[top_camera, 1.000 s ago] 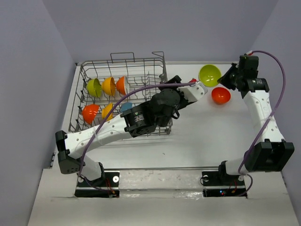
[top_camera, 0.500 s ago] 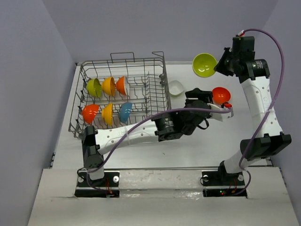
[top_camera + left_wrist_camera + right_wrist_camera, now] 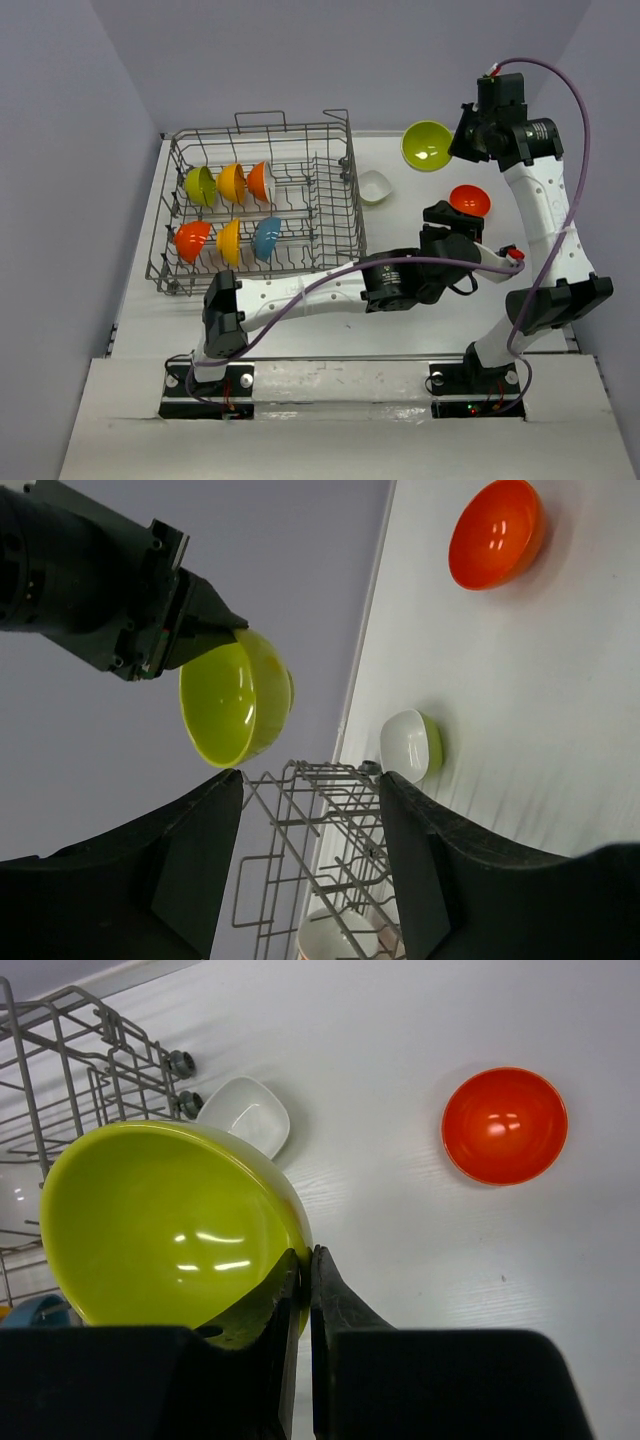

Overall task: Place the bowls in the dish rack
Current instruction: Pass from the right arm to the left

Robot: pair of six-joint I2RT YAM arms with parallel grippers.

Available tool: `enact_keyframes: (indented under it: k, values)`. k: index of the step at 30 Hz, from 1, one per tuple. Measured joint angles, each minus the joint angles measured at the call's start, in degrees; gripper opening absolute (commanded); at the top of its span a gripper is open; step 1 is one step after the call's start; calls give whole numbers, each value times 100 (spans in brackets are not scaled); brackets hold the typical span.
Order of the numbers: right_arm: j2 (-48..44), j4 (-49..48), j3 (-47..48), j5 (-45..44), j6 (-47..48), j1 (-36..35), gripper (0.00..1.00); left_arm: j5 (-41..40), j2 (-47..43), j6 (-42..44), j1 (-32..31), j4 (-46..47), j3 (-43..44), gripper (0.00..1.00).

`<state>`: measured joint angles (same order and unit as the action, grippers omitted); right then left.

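My right gripper (image 3: 305, 1252) is shut on the rim of a lime green bowl (image 3: 170, 1225) and holds it in the air at the back right (image 3: 427, 145). On the table below lie a red-orange bowl (image 3: 470, 200) and a white bowl (image 3: 374, 186), the white one just right of the dish rack (image 3: 350, 190). Several bowls stand in the rack's left half, among them a teal one (image 3: 267, 237). My left gripper (image 3: 445, 213) is open and empty, high above the table, with its view toward the rack (image 3: 300, 810).
The left arm (image 3: 330, 290) stretches across the table in front of the rack. The right arm (image 3: 550, 230) rises along the right wall. Grey walls close in the table at the back and both sides.
The right gripper has raised the lime green bowl higher and carried it a little left. The left arm has swung from the rack rightward toward the red-orange bowl.
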<state>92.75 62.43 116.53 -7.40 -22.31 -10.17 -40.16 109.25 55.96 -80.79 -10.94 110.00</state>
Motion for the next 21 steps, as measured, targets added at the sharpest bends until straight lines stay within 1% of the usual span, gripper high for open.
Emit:
enact_keyframes:
  k: [6, 11, 17, 21]
  values:
    - [-103, -2, -50, -249, 101, -367, 1, -46, 181, 131, 28, 142, 0, 69]
    - [-562, -131, -479, -387, 181, -595, 1, -96, 297, 236, 79, 240, 0, 69]
    - [-1119, -358, -1064, -487, 262, -605, 1, -234, 313, 374, 109, 450, 0, 69]
    - [-1226, -492, -1237, -540, 306, -605, 1, -330, 339, 435, 114, 560, 0, 69]
